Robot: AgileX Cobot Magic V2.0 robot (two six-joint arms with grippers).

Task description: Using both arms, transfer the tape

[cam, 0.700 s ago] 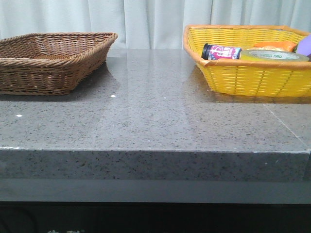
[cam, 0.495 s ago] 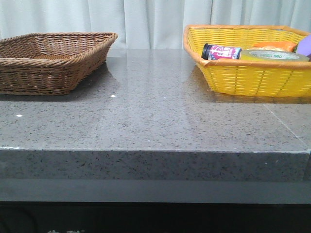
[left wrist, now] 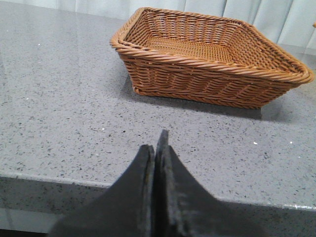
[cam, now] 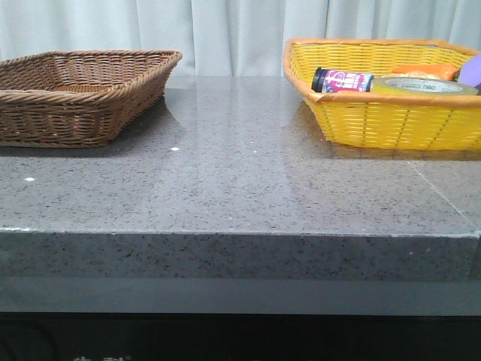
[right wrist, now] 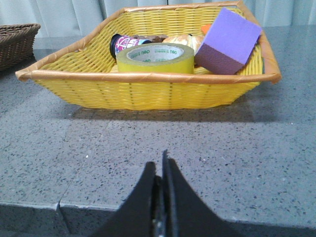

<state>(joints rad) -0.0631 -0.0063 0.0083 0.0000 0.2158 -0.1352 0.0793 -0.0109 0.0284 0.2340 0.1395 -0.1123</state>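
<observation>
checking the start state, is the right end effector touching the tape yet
Apart. The right wrist view shows bare table between the shut right end effector and the tape, which lies in the yellow basket.

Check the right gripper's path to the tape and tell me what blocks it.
The yellow basket's near wall stands between the shut right gripper and the tape, so the approach must go over its rim. Inside, a purple block and a small bottle flank the tape; nothing covers it.
</observation>
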